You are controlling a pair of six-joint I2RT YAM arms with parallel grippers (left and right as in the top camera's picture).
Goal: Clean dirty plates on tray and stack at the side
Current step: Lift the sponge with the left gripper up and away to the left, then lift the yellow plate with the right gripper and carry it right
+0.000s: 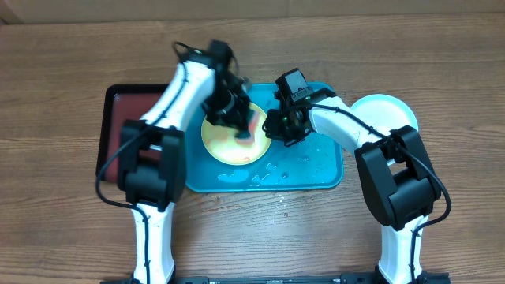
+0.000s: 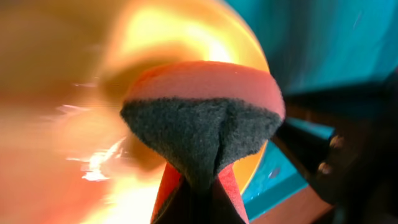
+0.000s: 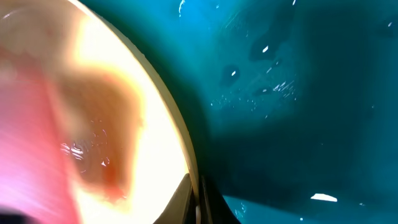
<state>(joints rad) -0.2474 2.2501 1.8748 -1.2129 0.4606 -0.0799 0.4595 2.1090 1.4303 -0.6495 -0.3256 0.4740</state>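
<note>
A yellow-green plate [image 1: 229, 143] with red smears lies on the left half of the turquoise tray [image 1: 319, 170]. My left gripper [image 1: 239, 122] is shut on a red sponge with a dark scrub face [image 2: 205, 127], which is held just above the plate [image 2: 168, 43]. The right gripper [image 1: 275, 128] is shut on the plate's right rim. In the right wrist view that thin rim [image 3: 184, 163] sits pinched between the fingers, with wet tray floor [image 3: 298, 93] beyond. A pale plate [image 1: 388, 113] rests on the table to the right of the tray, partly behind the right arm.
A black-rimmed dark red tray [image 1: 125, 118] lies left of the turquoise one, partly under the left arm. Water puddles [image 1: 237, 177] and droplets sit on the tray's front part. Bare wooden table surrounds everything.
</note>
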